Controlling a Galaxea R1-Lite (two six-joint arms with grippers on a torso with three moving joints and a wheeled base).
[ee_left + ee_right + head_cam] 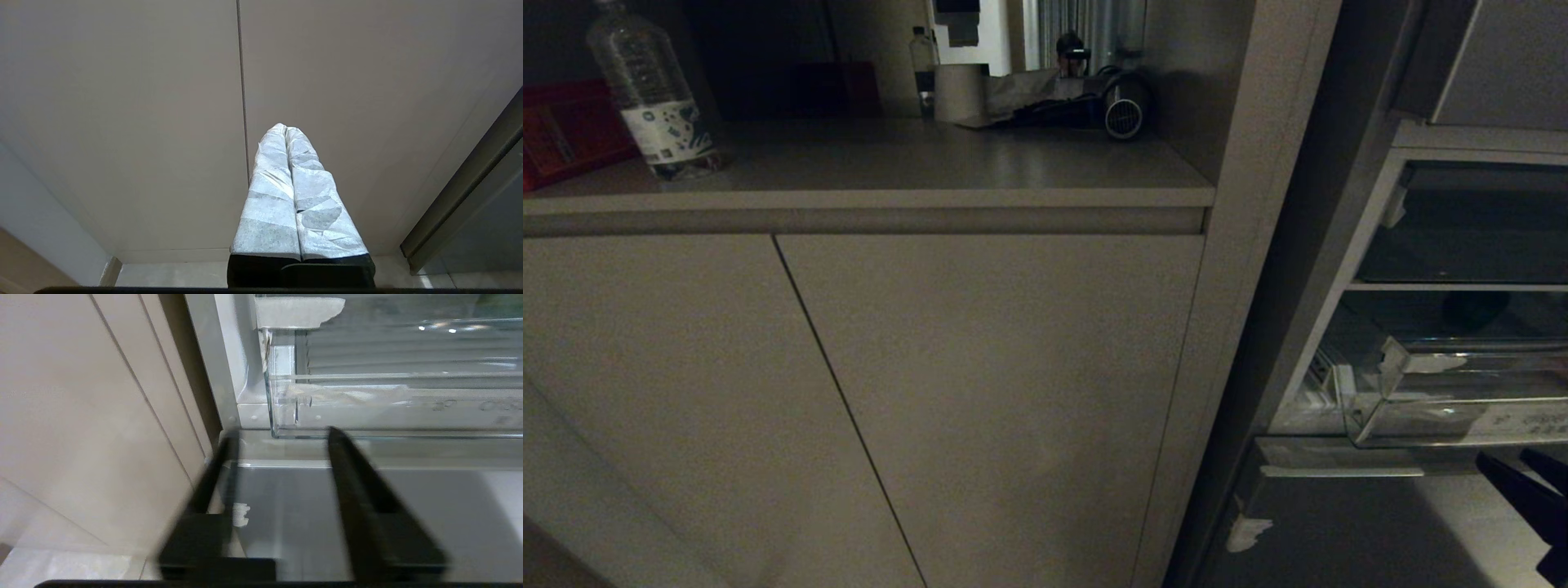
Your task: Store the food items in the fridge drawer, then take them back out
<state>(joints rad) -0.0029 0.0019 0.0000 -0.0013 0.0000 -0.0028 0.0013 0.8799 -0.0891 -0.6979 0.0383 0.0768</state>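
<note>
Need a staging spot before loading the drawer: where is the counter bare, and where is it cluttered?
The counter is bare along its front and middle, between the water bottle at its left end and the right wall. The back right is crowded: paper roll, hair dryer, cables.

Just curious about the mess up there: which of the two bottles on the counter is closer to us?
The big clear bottle with the printed label, at the counter's left front edge. The small bottle stands far back beside the paper roll.

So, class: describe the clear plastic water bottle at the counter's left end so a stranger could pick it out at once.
Find the beige counter above the cabinet doors. At its left end stands the water bottle, upright, beside something red. Its white printed label and position apart from the things at the back set it apart.
</note>
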